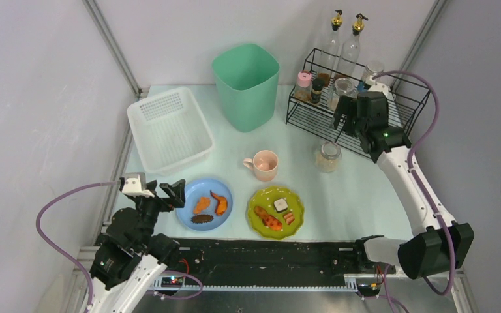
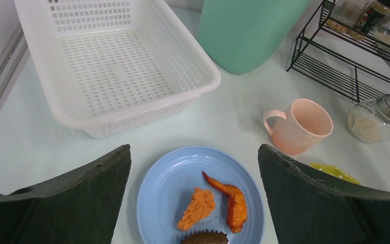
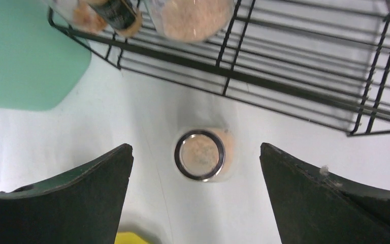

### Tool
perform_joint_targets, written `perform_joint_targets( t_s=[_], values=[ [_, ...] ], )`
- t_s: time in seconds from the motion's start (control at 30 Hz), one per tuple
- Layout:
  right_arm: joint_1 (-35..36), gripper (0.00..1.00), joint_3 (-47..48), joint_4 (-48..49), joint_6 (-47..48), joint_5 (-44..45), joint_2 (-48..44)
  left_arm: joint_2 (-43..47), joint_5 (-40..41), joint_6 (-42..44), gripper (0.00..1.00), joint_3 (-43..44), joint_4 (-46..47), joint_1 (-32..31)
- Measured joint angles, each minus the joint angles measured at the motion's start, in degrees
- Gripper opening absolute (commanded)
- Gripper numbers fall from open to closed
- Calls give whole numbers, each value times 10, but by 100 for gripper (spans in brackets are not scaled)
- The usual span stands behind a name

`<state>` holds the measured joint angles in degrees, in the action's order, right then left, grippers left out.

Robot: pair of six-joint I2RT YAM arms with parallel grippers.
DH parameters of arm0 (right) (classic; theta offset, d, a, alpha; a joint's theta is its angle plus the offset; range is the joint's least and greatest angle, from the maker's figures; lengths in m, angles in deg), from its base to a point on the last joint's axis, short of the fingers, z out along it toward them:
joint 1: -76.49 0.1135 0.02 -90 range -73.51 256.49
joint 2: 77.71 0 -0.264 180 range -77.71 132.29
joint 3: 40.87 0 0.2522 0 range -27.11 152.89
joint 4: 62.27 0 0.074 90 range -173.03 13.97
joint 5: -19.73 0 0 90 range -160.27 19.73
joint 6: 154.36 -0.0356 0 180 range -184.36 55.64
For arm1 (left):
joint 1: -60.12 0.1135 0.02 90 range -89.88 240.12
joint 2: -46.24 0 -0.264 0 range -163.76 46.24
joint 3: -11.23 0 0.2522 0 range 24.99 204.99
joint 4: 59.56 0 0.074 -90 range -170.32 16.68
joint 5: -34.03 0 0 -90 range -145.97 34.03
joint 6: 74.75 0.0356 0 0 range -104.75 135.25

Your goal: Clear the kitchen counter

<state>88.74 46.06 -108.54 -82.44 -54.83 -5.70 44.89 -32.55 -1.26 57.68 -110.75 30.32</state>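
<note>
The kitchen counter (image 1: pixel 352 195) carries a blue plate (image 1: pixel 189 208) with fried pieces, a yellow-green plate (image 1: pixel 299 210) with food, a pink mug (image 1: pixel 263 164) and a small glass jar (image 1: pixel 328 156). My left gripper (image 1: pixel 158 190) hovers open at the counter's near left. In its wrist view, the left gripper (image 2: pixel 194 147) has the blue plate (image 2: pixel 167 193) below and between its fingers. My right gripper (image 1: pixel 351 112) is open high over the rack's front edge. Seen from the right wrist, the right gripper (image 3: pixel 196 146) looks at a slant toward the jar (image 3: pixel 199 155), which stands apart from both fingers.
An empty white perforated basket (image 1: pixel 168 127) sits at the back left, with a tall mint bin (image 1: pixel 246 85) next to it. At the back right, a black wire rack (image 1: pixel 355 130) holds several bottles and jars. The enclosure walls stand close on both sides.
</note>
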Motion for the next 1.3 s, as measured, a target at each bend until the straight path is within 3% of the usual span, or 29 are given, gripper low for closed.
perform_joint_targets(
  t_s=[0.43, 1.3],
  values=[
    [18, 99, -135, 0, -34, -59, -39, 0, 0, 0, 98, 0, 0, 0],
    [34, 100, -141, 44, -84, -15, 99, 0, -1, 0, 98, 0, 0, 0]
  ],
)
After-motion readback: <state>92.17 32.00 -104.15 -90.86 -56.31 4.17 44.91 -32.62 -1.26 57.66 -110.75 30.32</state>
